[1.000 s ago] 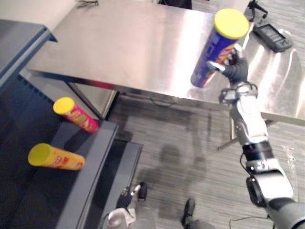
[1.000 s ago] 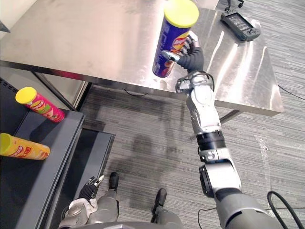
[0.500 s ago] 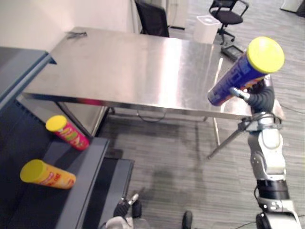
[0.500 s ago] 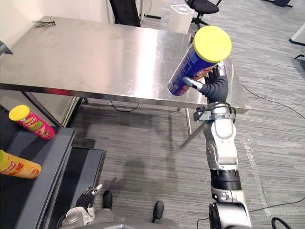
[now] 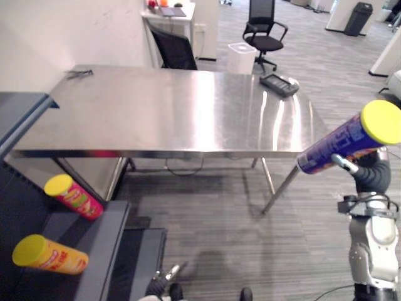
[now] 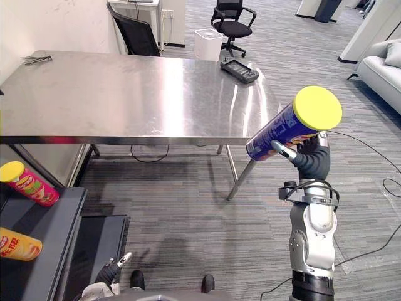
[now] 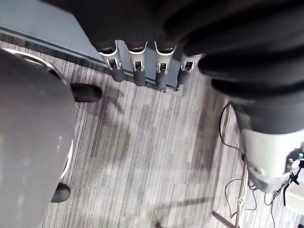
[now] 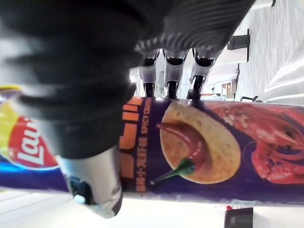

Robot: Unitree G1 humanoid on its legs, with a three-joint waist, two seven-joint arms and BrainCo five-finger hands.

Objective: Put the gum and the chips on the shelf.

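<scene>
Shelf point(image 5: 103, 248), far left: orange chip can point(image 5: 50, 254) and red chip can point(image 5: 74, 197) standing upright near its front edge. Left hand point(image 7: 142, 71): low, fingers straight, idle. Steel table point(image 5: 175, 113): middle. Right hand point(image 6: 311, 158), far right: curled round a tilted purple chip can point(image 6: 282, 130), off the table's corner. Advice: carry it wide of that corner, then stand it upright beside the red chip can.

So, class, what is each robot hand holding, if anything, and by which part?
The right hand grips the purple chips can around the middle of its tube, leaving the yellow lid free. The left hand holds nothing.
</scene>
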